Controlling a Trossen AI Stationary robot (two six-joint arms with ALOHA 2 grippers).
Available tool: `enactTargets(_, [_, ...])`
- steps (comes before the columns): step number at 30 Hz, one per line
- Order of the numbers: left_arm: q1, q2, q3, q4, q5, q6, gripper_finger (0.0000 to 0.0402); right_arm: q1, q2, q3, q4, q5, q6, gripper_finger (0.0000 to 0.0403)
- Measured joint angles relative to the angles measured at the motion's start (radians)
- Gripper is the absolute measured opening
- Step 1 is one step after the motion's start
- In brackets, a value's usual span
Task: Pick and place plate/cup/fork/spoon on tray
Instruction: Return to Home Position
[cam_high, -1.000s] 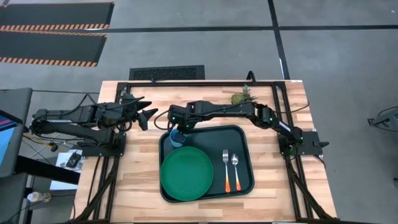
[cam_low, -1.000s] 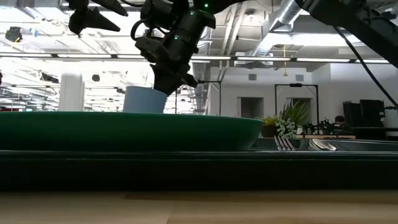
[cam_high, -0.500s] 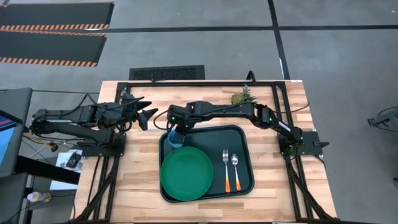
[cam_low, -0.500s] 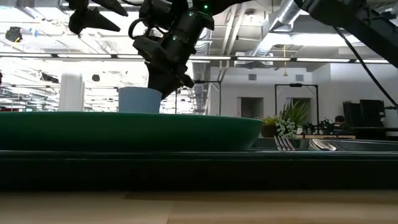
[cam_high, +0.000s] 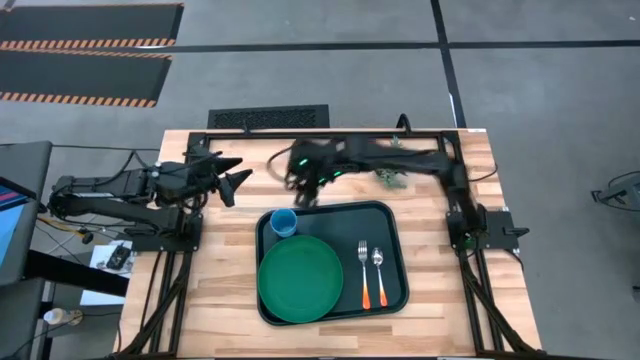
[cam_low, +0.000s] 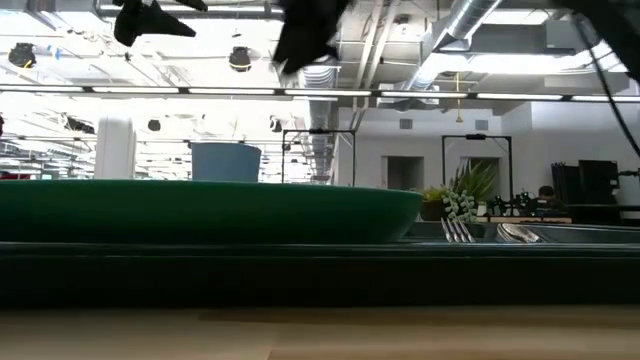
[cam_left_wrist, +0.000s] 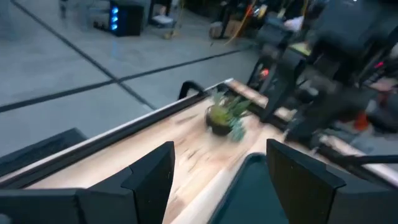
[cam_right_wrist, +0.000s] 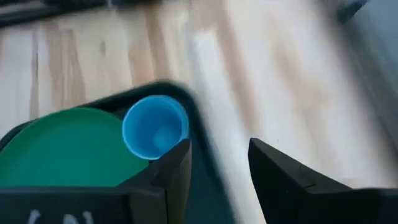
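The dark tray (cam_high: 392, 222) lies mid-table. On it rest the green plate (cam_high: 300, 280), the light-blue cup (cam_high: 284, 222) standing upright at the far left corner, and the fork (cam_high: 364, 268) beside the spoon (cam_high: 379, 268), both with orange handles. My right gripper (cam_high: 303, 190) is open and hangs above the table just beyond the tray's far left corner, clear of the cup (cam_right_wrist: 155, 126). My left gripper (cam_high: 235, 180) waits open to the left of the tray, raised off the table. In the low view the cup (cam_low: 225, 162) shows behind the plate (cam_low: 200, 210).
A small potted plant (cam_left_wrist: 225, 118) stands on the wood near the far edge, beyond the tray. Bare wood lies to the left and right of the tray and along the near edge.
My right gripper has opened and let go of the cup, then risen and drawn back toward the table's far edge. The cup has shifted slightly as it was released and now stands upright on the tray's far left corner.
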Motion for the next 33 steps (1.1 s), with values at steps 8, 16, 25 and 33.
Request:
enactTargets(8, [0.001, -0.024, -0.001, -0.048, 0.054, -0.021, 0.0238, 0.013, -0.383, -0.07, -0.008, 0.091, -0.125, 0.0176])
enactTargets(16, [-0.013, -0.104, -0.001, -0.035, 0.192, 0.231, 0.0238, 0.035, -0.898, -0.625, 0.281, 0.105, -0.046, 0.018])
enactTargets(25, [-0.013, -0.412, -0.191, 0.09, 0.19, 0.242, 0.0238, 0.052, -1.381, -1.384, 0.883, 0.105, 0.107, 0.0175])
enactTargets(33, [-0.013, -0.625, -0.464, 0.132, 0.18, 0.171, 0.0238, 0.054, -1.63, -1.656, 0.981, 0.109, 0.19, 0.018])
